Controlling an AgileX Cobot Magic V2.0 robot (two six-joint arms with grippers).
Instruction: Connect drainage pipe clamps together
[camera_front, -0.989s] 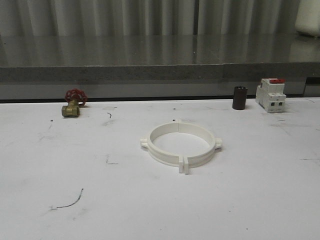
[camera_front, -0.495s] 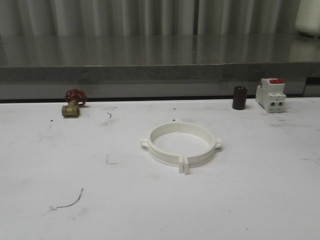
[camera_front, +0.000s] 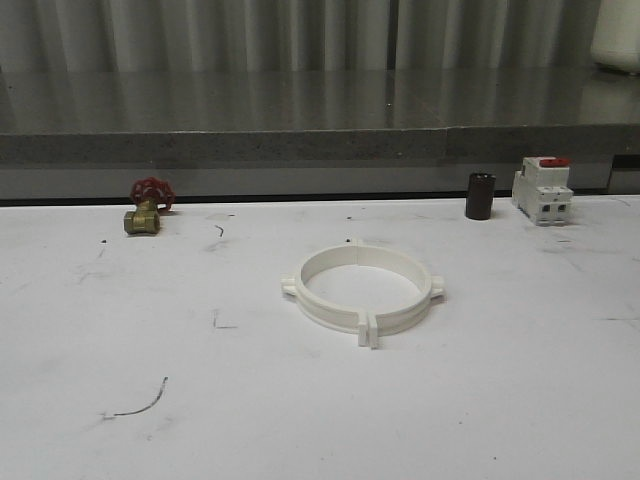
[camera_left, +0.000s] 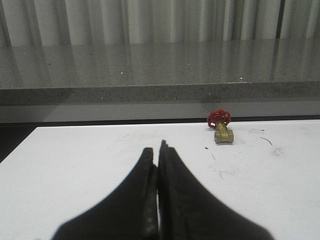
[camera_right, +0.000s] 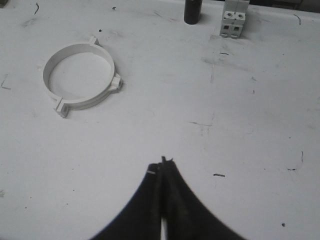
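Front view, item one: drainage pipe clamps (camera_front: 361, 289), two white half-bands joined into a ring, flat on the white table (camera_front: 300, 420) near its middle. Item two: brass valve (camera_front: 143, 213) with red handwheel, far left. Item three: dark cylinder (camera_front: 479, 196) beside a white breaker (camera_front: 541, 189), far right. My left gripper (camera_left: 159, 150) and right gripper (camera_right: 163, 162): fingers pressed together, holding nothing, both well apart from the ring.

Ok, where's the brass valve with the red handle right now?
In the front view, the brass valve sits at the table's far left edge, well left of the joined drainage pipe clamps in the middle.
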